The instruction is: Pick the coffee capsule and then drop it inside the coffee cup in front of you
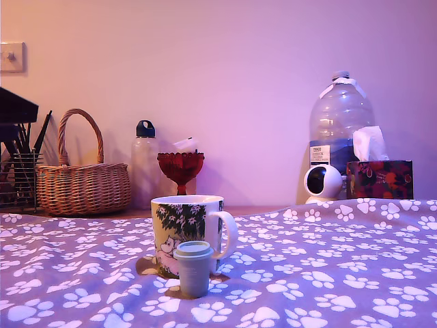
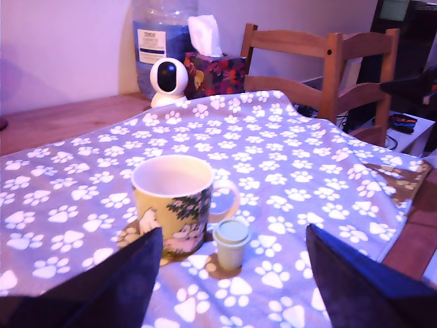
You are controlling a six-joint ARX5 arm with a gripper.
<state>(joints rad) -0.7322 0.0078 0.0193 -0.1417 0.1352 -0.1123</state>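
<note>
- Coffee capsule (image 1: 193, 267) stands on its narrow end, wide rim up, on the paw-print cloth (image 1: 328, 273) over the counter, just beside the coffee cup (image 1: 186, 232), near the handle side; from the exterior view it sits in front of the mug, and I cannot tell whether the two touch.
- Gripper (image 2: 235, 270) hangs above and short of both things, its two dark fingers (image 2: 119, 287) spread wide apart with nothing between them (only their tips show in the wrist view).
- Step in hand, as I judge it: the approach before the pick. The capsule is ungrasped and the cup looks empty.
- Next move calls for lowering the fingers to either side of the capsule and closing on its tapered body without nudging the mug's handle, since the gap there looks tight; then lifting clear of the rim and releasing over the cup's mouth.
- Writing: the big water bottle (image 2: 160, 41) by the wall carries a white label with dark print, too small to read with confidence. The tissue box (image 1: 379, 179), the small white camera (image 1: 321, 183) and the mug show pictures only, no legible words.
</note>
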